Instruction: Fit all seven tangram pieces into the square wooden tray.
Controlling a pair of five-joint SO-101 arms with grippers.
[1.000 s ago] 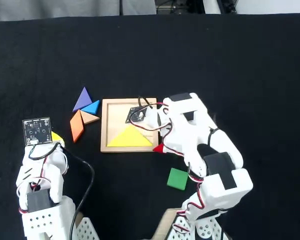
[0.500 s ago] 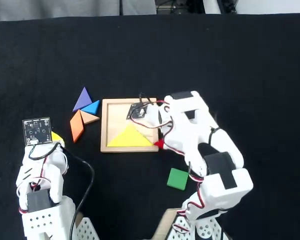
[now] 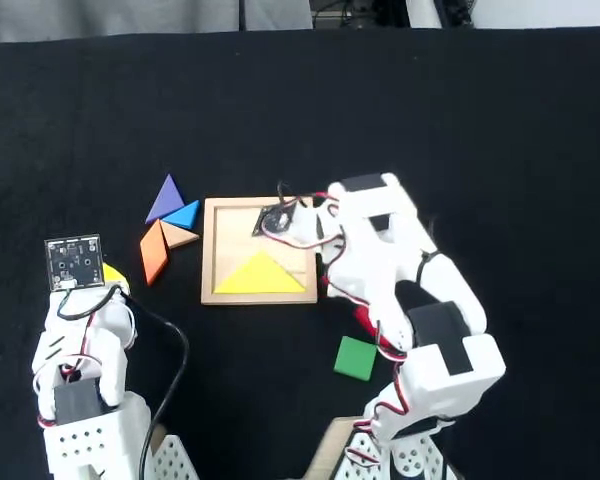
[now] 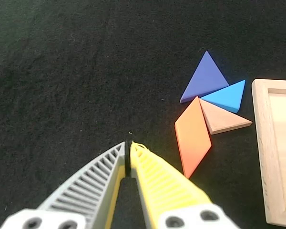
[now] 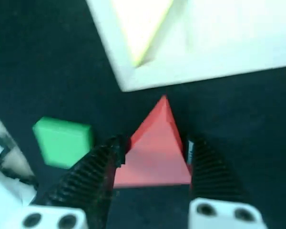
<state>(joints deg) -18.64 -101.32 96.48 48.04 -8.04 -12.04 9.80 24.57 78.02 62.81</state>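
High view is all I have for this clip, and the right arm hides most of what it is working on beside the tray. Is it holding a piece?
Observer: Yes. In the right wrist view the right jaws are closed on a red triangle, one on each side of it.
Operator: Is it in the tray yet?
Observer: No. Its tip points at the corner of the wooden tray but stops short of it, over the black cloth.
Operator: And the left arm?
Observer: The left wrist view shows the left jaws shut with nothing between them.
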